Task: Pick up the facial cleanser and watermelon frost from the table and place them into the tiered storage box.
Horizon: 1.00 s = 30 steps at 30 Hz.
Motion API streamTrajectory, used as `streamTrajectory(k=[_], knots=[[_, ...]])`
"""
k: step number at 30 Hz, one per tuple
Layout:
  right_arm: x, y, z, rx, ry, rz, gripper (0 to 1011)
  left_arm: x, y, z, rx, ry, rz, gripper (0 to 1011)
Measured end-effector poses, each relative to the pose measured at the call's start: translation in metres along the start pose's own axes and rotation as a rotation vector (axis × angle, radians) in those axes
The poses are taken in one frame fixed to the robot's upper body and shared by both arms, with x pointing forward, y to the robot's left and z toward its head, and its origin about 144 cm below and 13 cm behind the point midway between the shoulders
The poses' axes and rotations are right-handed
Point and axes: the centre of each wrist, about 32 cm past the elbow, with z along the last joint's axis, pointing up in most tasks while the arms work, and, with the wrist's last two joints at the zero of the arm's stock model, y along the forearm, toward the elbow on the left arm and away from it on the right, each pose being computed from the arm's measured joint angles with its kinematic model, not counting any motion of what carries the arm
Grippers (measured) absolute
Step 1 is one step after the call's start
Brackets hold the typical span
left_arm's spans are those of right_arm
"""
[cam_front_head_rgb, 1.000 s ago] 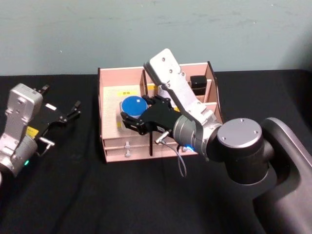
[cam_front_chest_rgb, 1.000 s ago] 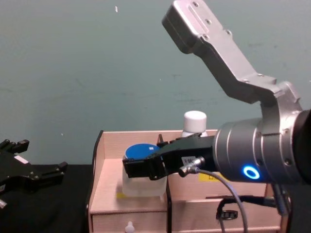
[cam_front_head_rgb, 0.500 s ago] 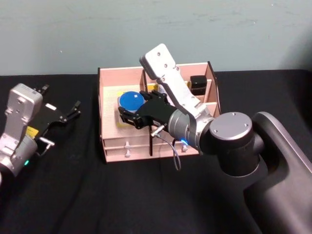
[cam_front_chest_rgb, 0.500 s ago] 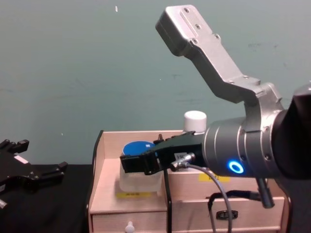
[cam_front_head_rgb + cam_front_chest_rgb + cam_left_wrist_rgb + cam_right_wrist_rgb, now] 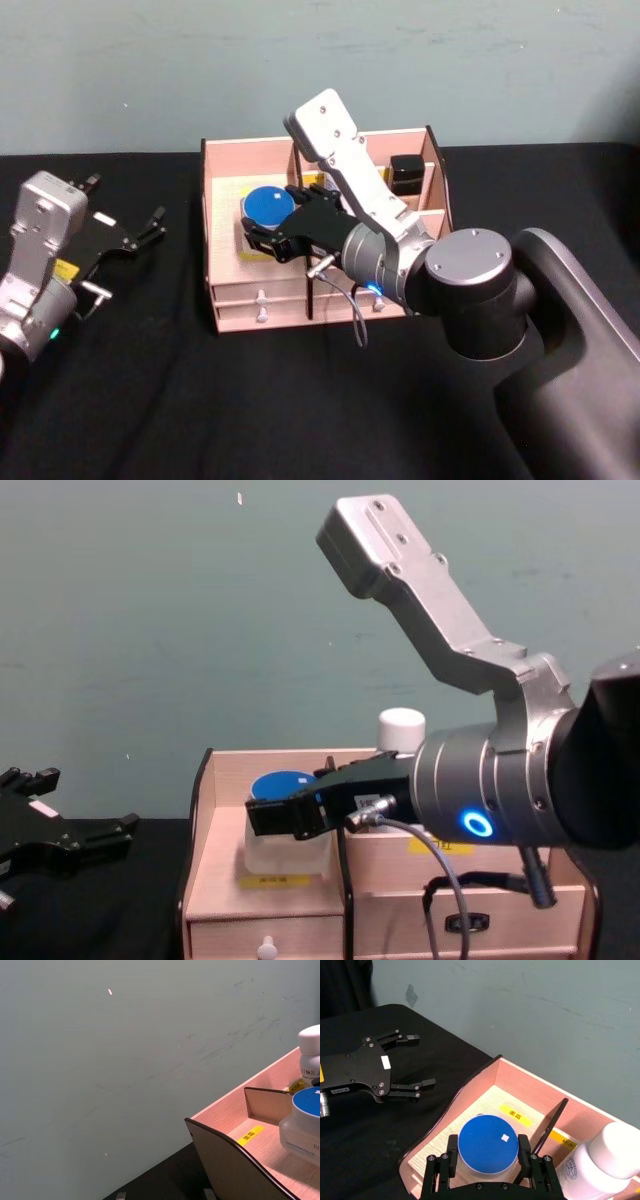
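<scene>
1. Jaws of the right gripper [image 5: 487,1160] are clamped on the blue-lidded jar [image 5: 487,1146], one finger on each side of its lid. Over the last second the arm has shifted the jar only slightly back and leftward, over the left compartment of the tiered storage box [image 5: 222,232].

2. In the chest view the jar [image 5: 283,825] has stayed at about the same height. Its clear body reaches down to the yellow label strip at the front of the compartment, though I cannot tell whether it already rests on the wooden floor.

3. My reading is that the placing of this item is almost done; what remains is to open the fingers and lift the arm clear. The black divider [image 5: 549,1122] stands just beside the right-hand finger, so the retreat should go straight up.

4. Farther back, a white-capped bottle [image 5: 602,1157] stands in the neighbouring compartment, just across that divider. That suggests the other item is already stored.

5. Off to the left, over the black tabletop [image 5: 150,400], the left gripper [image 5: 128,237] sits parked where it was a second ago, well apart from the box, its jaws spread and holding nothing.
</scene>
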Motion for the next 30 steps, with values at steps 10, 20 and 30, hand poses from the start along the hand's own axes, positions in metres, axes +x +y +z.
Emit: streamTrajectory(k=[10,20,30], knots=[[-0.0005,0.0005,-0.0002,-0.002,-0.002,-0.001,723,0.0,0.0,0.0,0.0,0.0,0.0,1001],[-0.0004,0.0002,0.0001,-0.001,-0.003,-0.001,924,0.0,0.0,0.0,0.0,0.0,0.0,1001],[0.0008,-0.0024,0.0002,0.014,0.001,-0.003,1002,0.0,0.0,0.0,0.0,0.0,0.0,1001]])
